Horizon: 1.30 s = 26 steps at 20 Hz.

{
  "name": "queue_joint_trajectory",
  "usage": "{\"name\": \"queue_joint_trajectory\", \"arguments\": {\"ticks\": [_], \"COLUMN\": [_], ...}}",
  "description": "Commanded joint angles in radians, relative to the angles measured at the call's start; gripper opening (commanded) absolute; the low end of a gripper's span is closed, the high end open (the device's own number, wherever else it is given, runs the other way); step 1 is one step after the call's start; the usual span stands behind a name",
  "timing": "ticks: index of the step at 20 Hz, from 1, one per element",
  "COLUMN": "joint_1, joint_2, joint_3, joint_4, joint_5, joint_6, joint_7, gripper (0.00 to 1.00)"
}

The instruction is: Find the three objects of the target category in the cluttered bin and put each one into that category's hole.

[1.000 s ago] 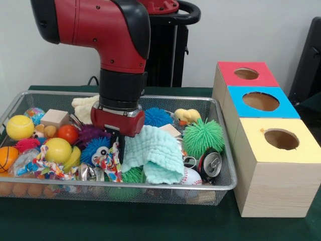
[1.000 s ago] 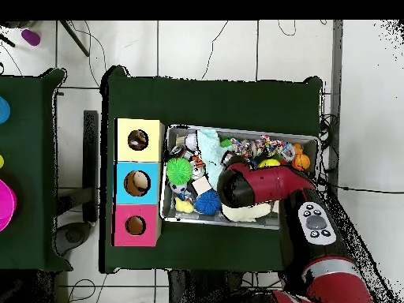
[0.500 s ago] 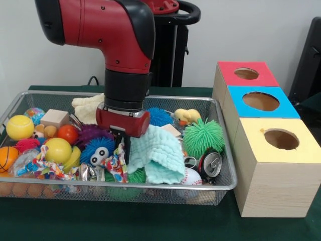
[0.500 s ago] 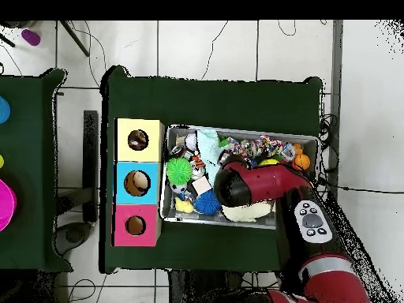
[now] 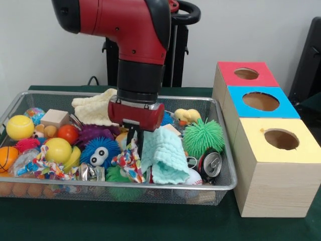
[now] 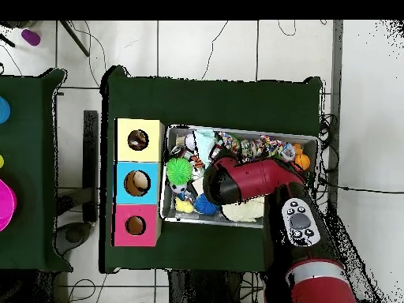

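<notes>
The wire mesh bin (image 5: 150, 186) is full of toys. My gripper (image 5: 134, 139) hangs over its middle, shut on a braided patterned cloth toy (image 5: 129, 161) that dangles just above the clutter, beside the mint washcloth (image 5: 163, 155). Another braided cloth toy (image 5: 44, 167) lies at the bin's front left. I cannot make out a third. In the overhead view the arm (image 6: 245, 180) hides the gripper over the bin (image 6: 180, 128), and braided cloth (image 6: 264, 146) shows along one long side.
Three wooden boxes with holes stand in a row beside the bin: red (image 5: 246, 75), blue (image 5: 261, 103), yellow (image 5: 281, 140). The bin also holds a pale yellow washcloth (image 5: 95, 108), spiky balls (image 5: 203, 135), yellow balls (image 5: 57, 149), a can (image 5: 209, 163), a duck (image 5: 186, 116).
The gripper has moved towards the boxes and slightly up, carrying the braided cloth toy with it from beside the blue spiky ball to the mint washcloth's edge.
</notes>
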<state>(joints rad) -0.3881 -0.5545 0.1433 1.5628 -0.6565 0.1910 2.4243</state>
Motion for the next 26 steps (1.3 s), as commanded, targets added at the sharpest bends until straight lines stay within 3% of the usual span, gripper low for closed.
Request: {"name": "queue_joint_trajectory", "arguments": {"ticks": [1,18,26], "joint_1": [0.005,-0.001,0.071], "joint_2": [-0.128,-0.189,-0.246], "joint_3": [0.061,0.103,0.071], "joint_4": [-0.018,-0.043,-0.018], "joint_5": [0.005,0.012,0.068], "joint_6": [0.152,0.243,0.341], "joint_7": [-0.134,-0.159,-0.078], "gripper": [0.0,0.0,0.0]}}
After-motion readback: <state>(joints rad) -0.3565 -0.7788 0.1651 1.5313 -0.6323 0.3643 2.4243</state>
